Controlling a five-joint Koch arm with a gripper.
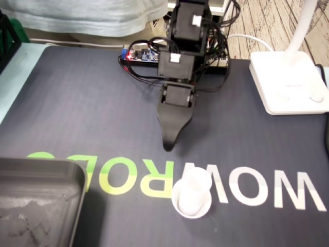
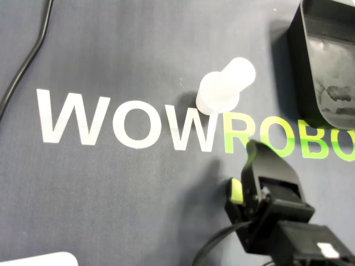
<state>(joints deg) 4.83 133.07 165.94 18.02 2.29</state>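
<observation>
A small white translucent plastic cup (image 1: pixel 191 198) (image 2: pixel 222 91) sits on the dark mat (image 1: pixel 77 113) (image 2: pixel 122 199). It is at the printed lettering, where the white second "W" meets the green "R". The white shape is wider at the mat and narrower at the top (the cloudy wall does not let me tell which way up the cup stands, or whether anything is in or under it). The black gripper (image 1: pixel 168 145) (image 2: pixel 252 148) points down at the mat on the arm's side of the lettering. It is near the cup but clearly apart from it, holding nothing. In the fixed view its tip hangs just above and a little left of the cup. In the overhead view it lies below and to the right, over the green letters. Only one pointed jaw shows in either view, so I cannot tell whether the jaws are spread or pressed together. A black tray (image 1: pixel 72 177) (image 2: pixel 299 66) stands well to the side of the cup, at lower left in the fixed view and upper right in the overhead view. Its floor shows only pale smears. A white lamp base (image 1: pixel 288 82) rests at the mat's right edge in the fixed view, and a circuit board (image 1: pixel 141 54) with cables lies behind the arm.
</observation>
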